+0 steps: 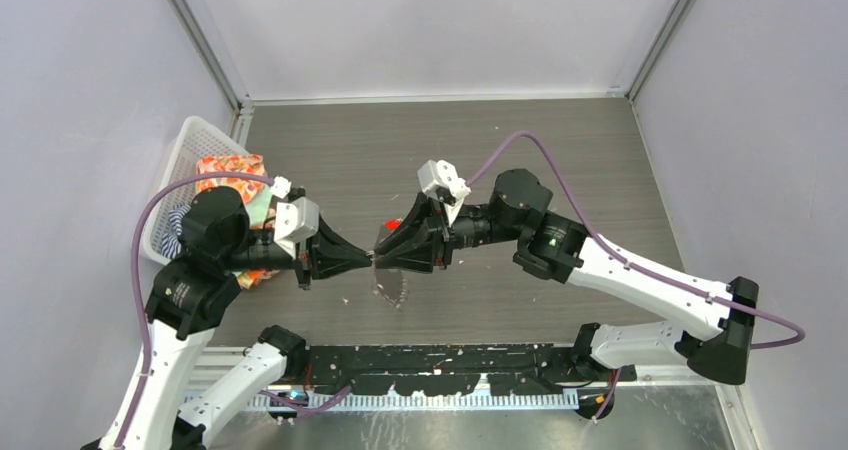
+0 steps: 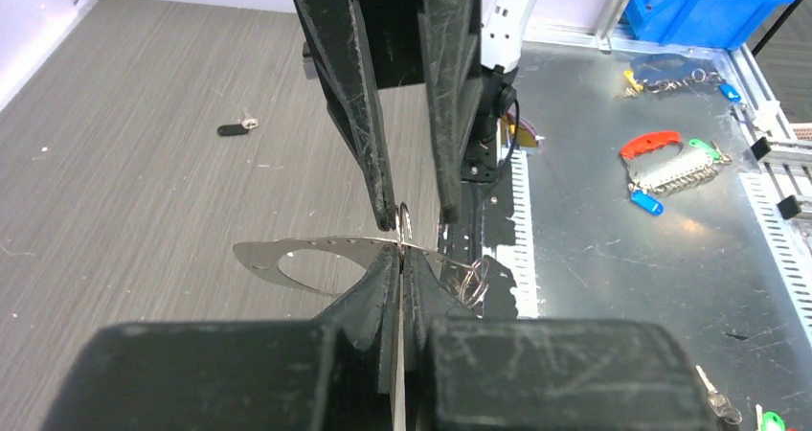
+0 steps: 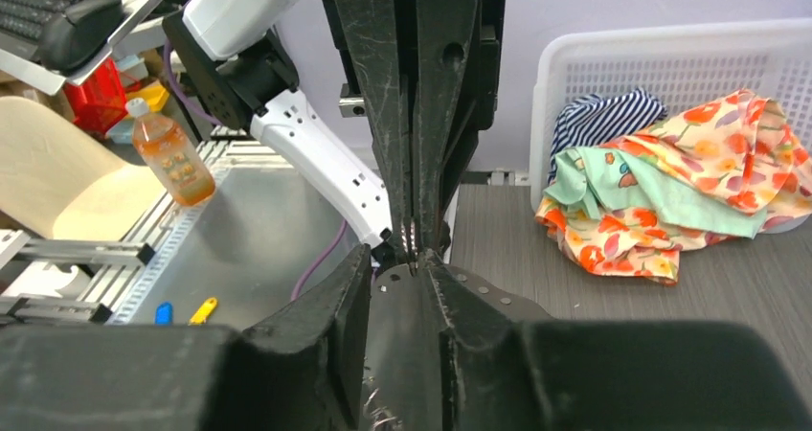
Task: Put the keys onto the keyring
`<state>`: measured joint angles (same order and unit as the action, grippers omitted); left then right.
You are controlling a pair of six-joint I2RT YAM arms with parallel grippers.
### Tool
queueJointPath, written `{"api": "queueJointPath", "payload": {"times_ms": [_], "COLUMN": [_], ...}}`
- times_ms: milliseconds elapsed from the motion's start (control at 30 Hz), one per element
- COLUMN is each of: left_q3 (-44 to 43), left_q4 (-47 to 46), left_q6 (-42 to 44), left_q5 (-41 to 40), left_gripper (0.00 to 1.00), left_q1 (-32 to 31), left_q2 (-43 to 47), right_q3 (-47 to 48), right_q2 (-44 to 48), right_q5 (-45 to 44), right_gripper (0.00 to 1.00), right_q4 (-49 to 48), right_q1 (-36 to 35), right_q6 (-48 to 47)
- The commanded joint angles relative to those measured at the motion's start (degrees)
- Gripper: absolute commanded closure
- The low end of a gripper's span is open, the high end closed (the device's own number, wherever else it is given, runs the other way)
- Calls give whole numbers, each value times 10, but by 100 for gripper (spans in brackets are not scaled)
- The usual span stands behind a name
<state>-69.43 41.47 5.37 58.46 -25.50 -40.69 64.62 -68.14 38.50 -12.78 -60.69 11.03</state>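
Grey counter (image 1: 560,150): left pincer (image 1: 366,258) is clamping the keyring (image 2: 287,259); right pincer (image 2: 417,220) is standing parted against it; red key (image 1: 393,224), just beyond, is apparently awaiting threading.

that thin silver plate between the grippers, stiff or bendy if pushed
Probably springy rather than rigid: the silver plate looks sheet-thin with a large oval cutout. Likely light, since the left gripper holds it out by one edge. Smooth metal may pivot in that narrow pinch.
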Motion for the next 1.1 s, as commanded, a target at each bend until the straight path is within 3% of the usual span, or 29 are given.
{"api": "queueJointPath", "payload": {"times_ms": [0, 67, 200, 367, 500, 733, 867, 1067], "left_q3": [-15, -22, -50, -78, -91, -82, -84, -85], "left_q4": [33, 57, 149, 225, 253, 256, 254, 243], "left_q6": [79, 113, 249, 400, 468, 488, 466, 419], "left_q5": [2, 3, -7, -38, -56, -59, -57, -47], "left_gripper": [100, 100, 99, 99, 100, 100, 100, 100], "left_q1": [-2, -2, -2, -2, -2, -2, -2, -2], "left_q2": [1, -3, -15, -27, -34, -32, -33, -31], "right_q3": [79, 123, 225, 298, 330, 292, 248, 252], "right_q2": [6, -8, -47, -83, -108, -100, -82, -95], "right_q5": [24, 21, 18, -13, -39, -122, -164, -236], "right_gripper": [66, 58, 55, 54, 56, 57, 59, 61], "right_q4": [139, 213, 368, 463, 494, 440, 387, 381], "right_q1": [-4, -2, 1, 1, -3, -49, -84, -115], "right_q6": [-48, -62, -138, -199, -227, -287, -333, -356]}}
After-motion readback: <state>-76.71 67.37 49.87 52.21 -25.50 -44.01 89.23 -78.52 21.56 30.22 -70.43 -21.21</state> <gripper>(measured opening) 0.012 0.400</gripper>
